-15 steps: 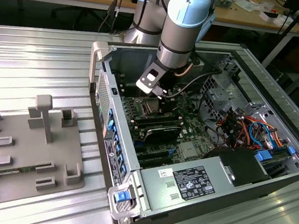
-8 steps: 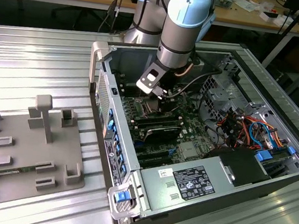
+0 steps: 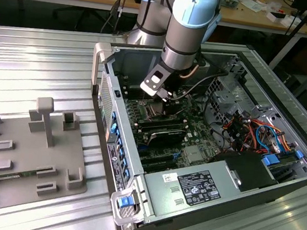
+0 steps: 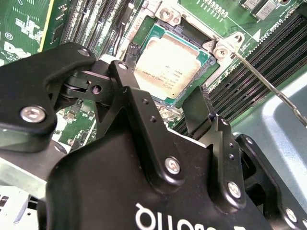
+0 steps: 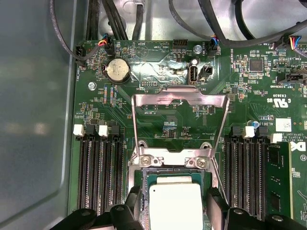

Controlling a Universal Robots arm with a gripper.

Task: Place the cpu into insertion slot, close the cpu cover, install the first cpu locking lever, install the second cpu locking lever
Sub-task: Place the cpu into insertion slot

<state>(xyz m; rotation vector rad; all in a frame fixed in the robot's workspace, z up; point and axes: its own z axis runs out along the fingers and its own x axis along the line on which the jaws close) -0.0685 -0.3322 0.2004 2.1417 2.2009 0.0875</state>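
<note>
Inside the open computer case (image 3: 136, 166): the arm reaches down over the green motherboard (image 5: 158, 62), and its gripper (image 3: 164, 97) hangs low above the socket area.
Gripper: spread apart and holding nothing; in the first wrist view its two black fingers (image 5: 132, 206) stand one on each side of the chip.
Cpu (image 5: 175, 206): lies flat in the insertion slot (image 4: 189, 29), silver top up, squared with the socket's frame.
Cpu relative to gripper: directly between the fingertips and just below them; a narrow strip of socket shows between each finger and the chip's edge, so neither finger touches it.
Cpu cover (image 5: 180, 98): swung up and back on its hinge, away from the chip; the board shows through its cut-out centre.
Locking lever (image 4: 268, 86): a thin silver rod running out from the socket's corner, lifted off the board and not latched.
Memory slots (image 5: 98, 177): long black rows flanking the socket on both sides.
Coin battery (image 5: 117, 71): on the board beyond the raised cover, well apart from the fingers.
Outside the case: a grey fixture tray (image 3: 27, 150) rests on the ribbed metal table (image 3: 37, 63), on the exterior view's left.
</note>
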